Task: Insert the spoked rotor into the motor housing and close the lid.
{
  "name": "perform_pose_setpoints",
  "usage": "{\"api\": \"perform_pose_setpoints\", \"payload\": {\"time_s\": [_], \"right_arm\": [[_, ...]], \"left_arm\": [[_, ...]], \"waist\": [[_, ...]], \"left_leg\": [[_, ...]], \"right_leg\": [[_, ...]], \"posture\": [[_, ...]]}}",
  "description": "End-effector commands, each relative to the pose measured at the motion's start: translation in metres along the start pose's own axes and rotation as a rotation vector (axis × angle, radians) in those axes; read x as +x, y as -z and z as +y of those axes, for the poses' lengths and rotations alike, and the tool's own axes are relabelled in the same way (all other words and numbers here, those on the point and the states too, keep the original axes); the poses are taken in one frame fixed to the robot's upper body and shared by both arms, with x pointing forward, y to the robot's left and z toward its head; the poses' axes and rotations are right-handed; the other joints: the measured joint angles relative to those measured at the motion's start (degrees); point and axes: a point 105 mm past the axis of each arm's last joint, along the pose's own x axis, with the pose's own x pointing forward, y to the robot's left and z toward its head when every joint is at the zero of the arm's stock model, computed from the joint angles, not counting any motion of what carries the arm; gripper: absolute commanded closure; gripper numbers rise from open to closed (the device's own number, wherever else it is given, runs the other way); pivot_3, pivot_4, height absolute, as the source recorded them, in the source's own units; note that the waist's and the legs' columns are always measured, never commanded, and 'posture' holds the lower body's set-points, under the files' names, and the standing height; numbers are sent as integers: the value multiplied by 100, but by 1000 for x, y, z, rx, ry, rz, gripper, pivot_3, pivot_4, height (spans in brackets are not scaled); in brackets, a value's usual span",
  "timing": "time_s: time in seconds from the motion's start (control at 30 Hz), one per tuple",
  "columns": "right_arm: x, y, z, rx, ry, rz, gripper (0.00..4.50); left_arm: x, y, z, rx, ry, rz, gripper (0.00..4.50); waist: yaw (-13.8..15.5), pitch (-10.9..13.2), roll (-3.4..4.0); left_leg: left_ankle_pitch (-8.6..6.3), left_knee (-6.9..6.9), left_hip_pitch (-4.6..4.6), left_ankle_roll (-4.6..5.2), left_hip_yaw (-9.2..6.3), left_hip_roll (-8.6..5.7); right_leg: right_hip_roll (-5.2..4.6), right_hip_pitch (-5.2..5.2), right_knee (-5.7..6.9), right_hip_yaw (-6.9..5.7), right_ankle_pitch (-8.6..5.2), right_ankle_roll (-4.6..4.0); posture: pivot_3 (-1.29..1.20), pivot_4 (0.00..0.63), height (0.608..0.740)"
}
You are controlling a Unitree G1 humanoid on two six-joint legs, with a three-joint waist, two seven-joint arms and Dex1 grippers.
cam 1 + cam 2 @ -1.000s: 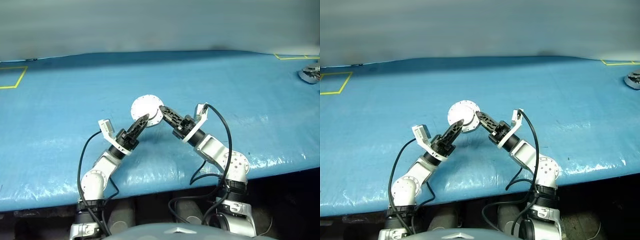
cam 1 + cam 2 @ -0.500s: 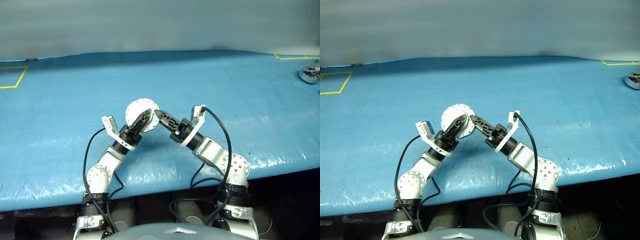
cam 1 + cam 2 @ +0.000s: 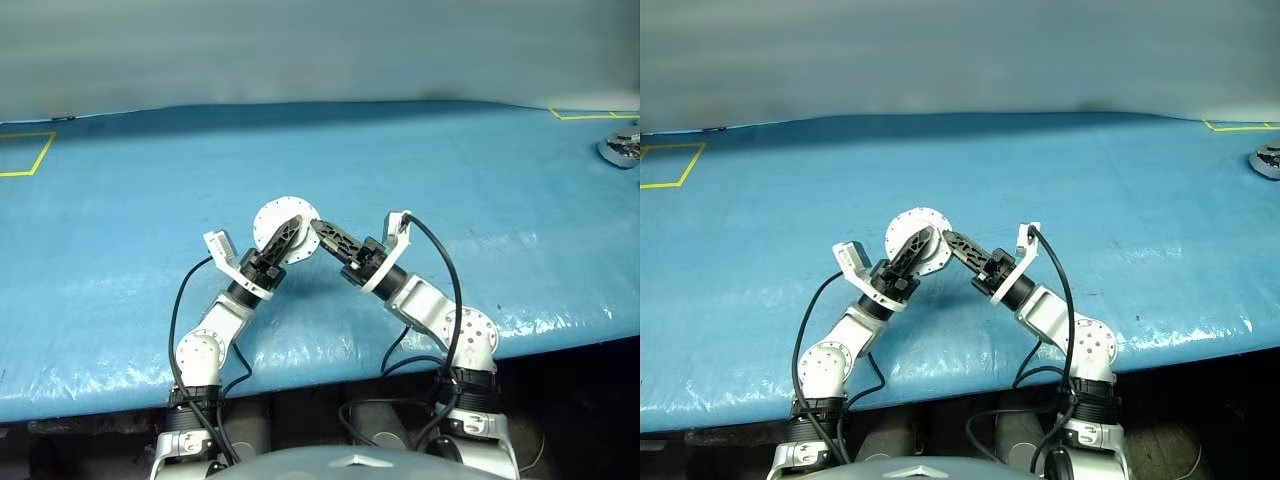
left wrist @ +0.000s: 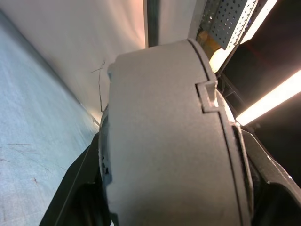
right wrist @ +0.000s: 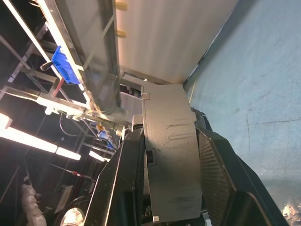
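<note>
Housing (image 3: 274, 214) aloft over the table top, near its middle. Clamped edgewise by right gripper (image 3: 318, 227); left gripper (image 3: 291, 228) gripping it too. Squeeze squarely across the rim and hold level before freeing either side.

This looks like a workshop or robot test lab rather than a home. A wide work surface is covered with a blue plastic sheet (image 3: 120, 250), with squares marked on it in yellow tape (image 3: 28, 156). Behind it stands a plain pale wall (image 5: 174, 37). The right wrist view shows bare metal racking (image 5: 80, 61) holding a blue bin (image 5: 63, 66), loose cables and long strip lights (image 5: 28, 141); another strip light (image 4: 270, 101) and a perforated metal panel (image 4: 230, 23) show in the left wrist view.
</note>
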Motion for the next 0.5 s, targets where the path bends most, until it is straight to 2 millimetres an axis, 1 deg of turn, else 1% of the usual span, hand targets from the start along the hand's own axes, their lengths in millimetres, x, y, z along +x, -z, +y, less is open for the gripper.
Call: {"api": "perform_pose_setpoints", "payload": {"time_s": [0.03, 0.07, 0.13, 0.17, 0.23, 0.3, 0.37, 0.43, 0.5], "right_arm": [[6, -6, 22, -64, -116, -10, 2839], [6, -7, 21, -72, -111, -15, 2499], [8, -12, 16, -120, -55, -48, 2002], [8, -15, 13, -148, -27, -72, 1636], [9, -24, 9, -177, 8, -130, 1636], [8, -40, 6, -204, 35, -250, 1636], [6, -50, 2, -208, 58, -322, 1636], [5, -52, -1, -241, 72, -332, 1636], [5, -47, -1, -288, 69, -299, 1636]], "left_arm": [[-7, -11, 14, 58, -101, -53, 1841], [-8, -13, 17, 64, -116, -64, 1841], [-10, -19, 24, 64, -166, -107, 1841], [-11, -22, 27, 60, -183, -126, 1841], [-13, -27, 31, 70, -215, -152, 1841], [-14, -32, 35, 79, -250, -181, 1841], [-15, -39, 38, 91, -275, -211, 1841], [-18, -51, 42, 118, -318, -274, 1841], [-25, -71, 51, 160, -405, -384, 1841]], "waist": [[0, 0, 0], [0, 0, 0], [-1, 0, 0], [-5, 0, 0], [-16, 0, 0], [1, 3, -5], [24, 8, -13], [41, 12, -21], [49, 14, -24]], "left_leg": [[0, 0, 0, 0, 0, 0], [0, -1, 0, 0, 0, 0], [0, 0, 0, 0, 0, 0], [0, 0, 1, 0, 0, 0], [0, -1, 5, 0, 1, 1], [0, 0, 4, 0, -1, 4], [0, 1, 1, 0, -4, 4], [0, 1, -4, -1, -4, 2], [0, 1, -6, -1, -4, 1]], "right_leg": [[0, 0, 0, 0, 0, 0], [0, 0, 0, 0, 0, 0], [0, 0, 0, 0, 0, 1], [0, 0, 0, 0, 0, 1], [2, 0, 2, 1, 1, 1], [8, 0, 4, 2, 1, 1], [8, 0, 2, 1, 1, 1], [6, 0, -3, 1, 3, 5], [5, 1, -5, 1, 5, 7]], "posture": [[0, 150, 740], [0, 150, 740], [0, 150, 740], [0, 150, 740], [0, 150, 740], [0, 150, 740], [0, 150, 740], [0, 150, 740], [0, 150, 740]]}}
